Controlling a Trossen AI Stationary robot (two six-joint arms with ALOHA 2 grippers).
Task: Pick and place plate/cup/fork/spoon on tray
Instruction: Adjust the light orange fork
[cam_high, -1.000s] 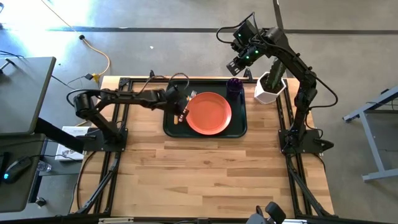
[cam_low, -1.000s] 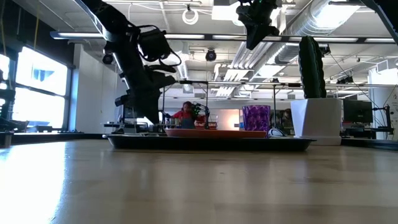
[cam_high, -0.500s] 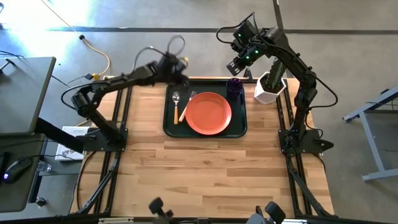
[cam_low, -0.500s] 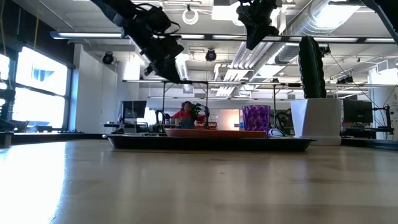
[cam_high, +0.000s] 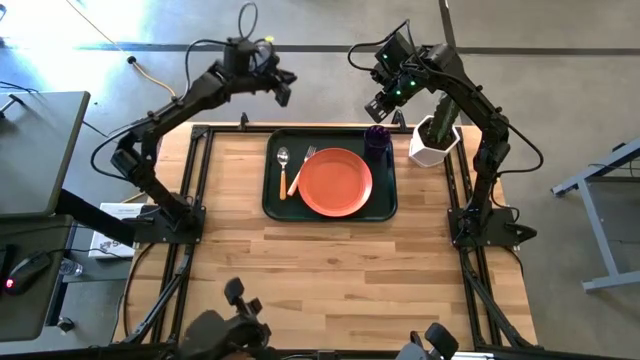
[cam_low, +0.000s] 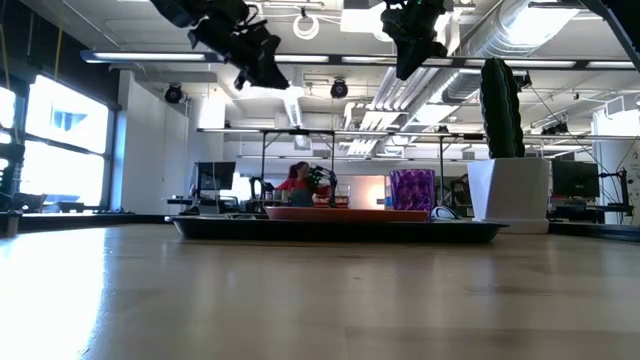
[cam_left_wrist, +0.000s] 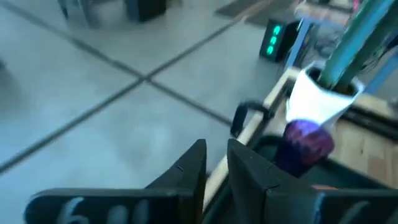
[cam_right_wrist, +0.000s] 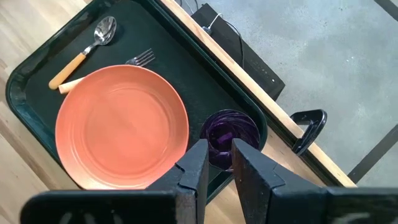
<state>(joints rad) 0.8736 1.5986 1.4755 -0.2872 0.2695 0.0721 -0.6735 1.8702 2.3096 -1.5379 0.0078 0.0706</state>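
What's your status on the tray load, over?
Left gripper raised beyond table's far edge, empty. Right gripper high above cup, empty. Plate, fork, spoon, cup all on tray. Nothing obstructing.

No text or label can be read.

I see a white planter (cam_high: 432, 146) with a green cactus (cam_low: 499, 107) standing at the far right corner of the wooden tabletop (cam_high: 330, 270). Past the far edge, a yellow cable (cam_high: 158, 90) trails across the grey floor.
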